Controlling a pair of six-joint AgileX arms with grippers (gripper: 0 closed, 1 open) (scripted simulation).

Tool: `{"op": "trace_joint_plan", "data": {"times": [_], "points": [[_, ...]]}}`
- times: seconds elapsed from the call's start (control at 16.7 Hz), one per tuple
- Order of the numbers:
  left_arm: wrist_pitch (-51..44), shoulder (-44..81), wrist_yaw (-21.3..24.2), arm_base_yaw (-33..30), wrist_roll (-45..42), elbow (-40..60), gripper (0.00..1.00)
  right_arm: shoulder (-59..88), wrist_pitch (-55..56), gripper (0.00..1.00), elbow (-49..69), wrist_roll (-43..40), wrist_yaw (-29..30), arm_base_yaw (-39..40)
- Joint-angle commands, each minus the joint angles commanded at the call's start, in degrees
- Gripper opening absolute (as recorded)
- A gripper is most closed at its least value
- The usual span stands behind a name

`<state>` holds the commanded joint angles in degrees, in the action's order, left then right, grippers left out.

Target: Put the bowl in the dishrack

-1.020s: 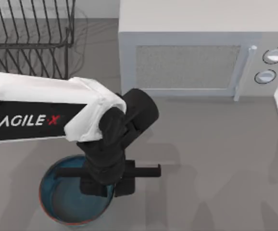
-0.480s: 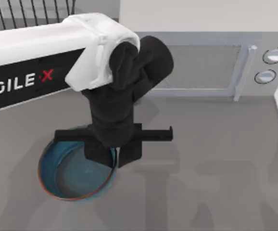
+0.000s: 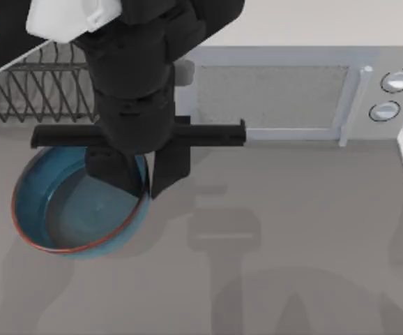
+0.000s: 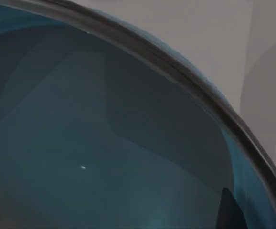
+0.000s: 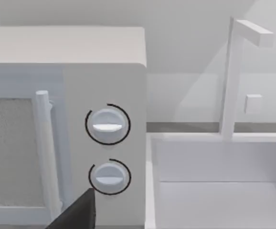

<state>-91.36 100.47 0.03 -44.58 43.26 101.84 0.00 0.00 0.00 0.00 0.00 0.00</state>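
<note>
One fragment of writing is legible: a red "X" on the black panel of the left arm (image 3: 20, 35), cut off at the top view's upper left edge. No other lettering can be read.

At the upper left of the bench (image 3: 292, 230), the dishrack (image 3: 41, 98) is seen as black wire prongs and rails, partly covered by the left arm. Just in front of it, the bowl (image 3: 62, 209) is located at the left side of the top view. Its opening faces upward and appears slightly tilted, and the reddish-orange rim edge is visible along its near side. Being round, the bowl has no long axis.

The left claw (image 3: 149, 178) is positioned at the bowl's right rim, with one finger inside the blue wall and one outside, closed on the rim. In the left wrist view, the bowl's blue interior (image 4: 104, 152) and its curved rim are seen very close, with a dark fingertip (image 4: 228, 210) against the inner wall.

To the right, the white microwave (image 3: 278, 77) stands at the back of the bench, with a vertical door handle and two round knobs (image 3: 397, 80) on its right side. Neither knob carries readable markings in the right wrist view (image 5: 107, 125). A dark part of the right claw (image 5: 78, 214) is seen in the right wrist view; whether it is open cannot be told. Right of the microwave, a white sink (image 5: 224, 186) with a tall faucet is shown.
</note>
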Motion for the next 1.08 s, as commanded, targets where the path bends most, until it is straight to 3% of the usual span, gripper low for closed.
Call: {"op": "trace_joint_plan", "data": {"times": [0.3,0.48,0.72,1.08], "points": [[-0.1,0.0,0.0,0.2,-0.1,0.1,0.00,0.0,0.0,1.00,0.0,0.0,0.0,0.0],[3.6,-2.6,0.1,3.7,-2.3,-0.2,0.00,0.0,0.0,1.00,0.0,0.0,0.0,0.0],[16.6,-9.3,0.9,15.2,-9.3,-2.7,0.00,0.0,0.0,1.00,0.0,0.0,0.0,0.0],[45.7,-23.3,3.7,36.3,-25.4,-15.8,0.00,0.0,0.0,1.00,0.0,0.0,0.0,0.0]]}}
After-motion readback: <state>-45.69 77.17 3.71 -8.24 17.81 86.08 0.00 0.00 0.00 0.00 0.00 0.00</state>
